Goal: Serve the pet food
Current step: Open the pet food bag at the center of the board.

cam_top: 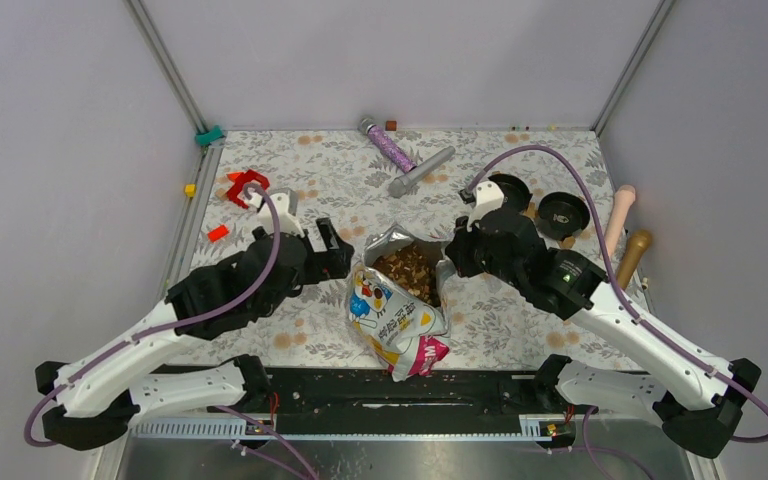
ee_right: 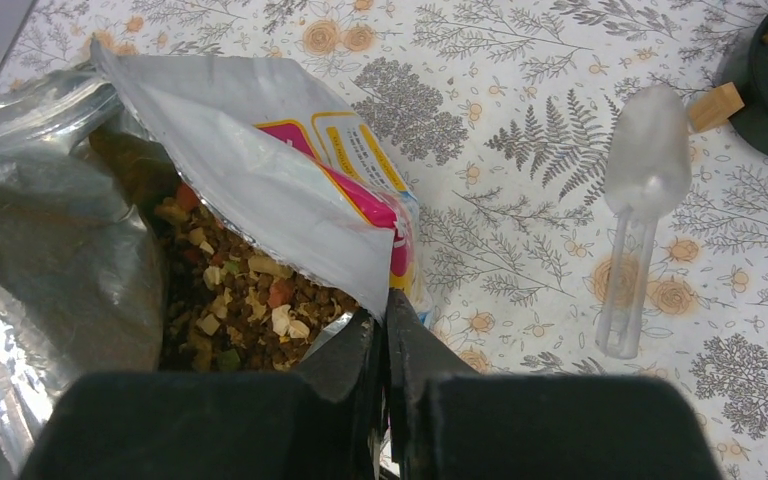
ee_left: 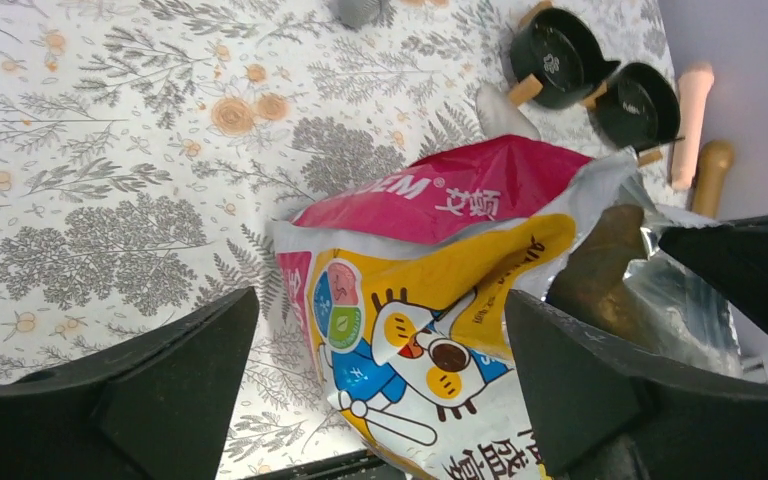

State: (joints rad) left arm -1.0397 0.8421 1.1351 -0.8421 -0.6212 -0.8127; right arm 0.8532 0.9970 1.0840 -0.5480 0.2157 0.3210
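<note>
I hold the bag (cam_top: 400,310) open, right gripper (ee_right: 385,330) pinching its rim – left gripper (cam_top: 334,250) wide, empty – next I need the scoop (ee_right: 645,190), right of the pinching gripper, for kibble (ee_right: 240,300).

The bag (cam_top: 397,310) lay on the table (cam_top: 300,180) between both grippers. The pet food (ee_right: 240,290) sat in its mouth, just left of the right gripper (ee_right: 385,330), which pinched the rim. The left gripper (cam_top: 335,248) stood just beside the bag's other side. A scoop (ee_right: 640,200) lay right of the right gripper, two bowls (cam_top: 564,213) beyond.
</note>
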